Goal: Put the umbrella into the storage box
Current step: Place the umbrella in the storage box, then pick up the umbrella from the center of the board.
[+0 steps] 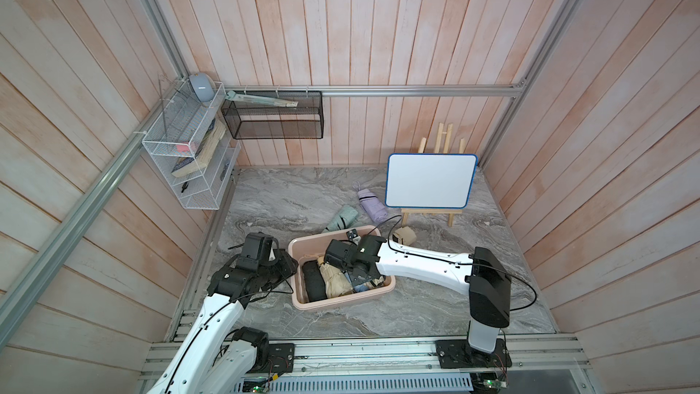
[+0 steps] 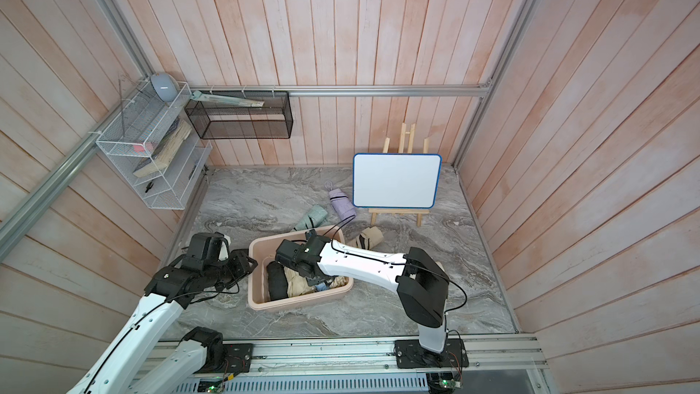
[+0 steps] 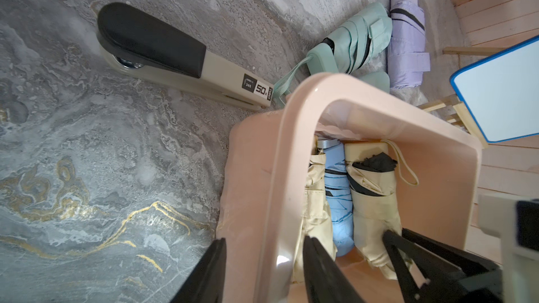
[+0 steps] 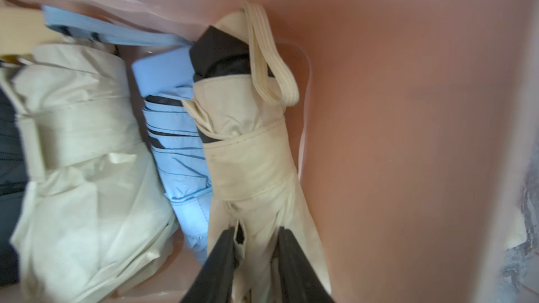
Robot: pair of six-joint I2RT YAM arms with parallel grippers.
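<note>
The pale pink storage box (image 1: 341,302) sits on the marble table near the front, in both top views. My left gripper (image 3: 267,257) is part open around its left rim (image 3: 280,170), one finger outside the wall and one inside. My right gripper (image 4: 256,234) reaches down into the box and is shut on the fabric end of a beige folded umbrella (image 4: 248,155), which lies against the box's right wall. Beside it in the box lie a light blue umbrella (image 4: 180,155), a cream one (image 4: 81,141) and a black one (image 1: 314,278).
Behind the box lie a mint green umbrella (image 1: 342,217), a lilac one (image 1: 373,200) and a tan one (image 1: 405,236). A beige stapler (image 3: 163,51) lies left of the box. A whiteboard on an easel (image 1: 430,185) stands back right. A white wire rack (image 1: 185,153) and a black mesh basket (image 1: 276,117) hang on the wall.
</note>
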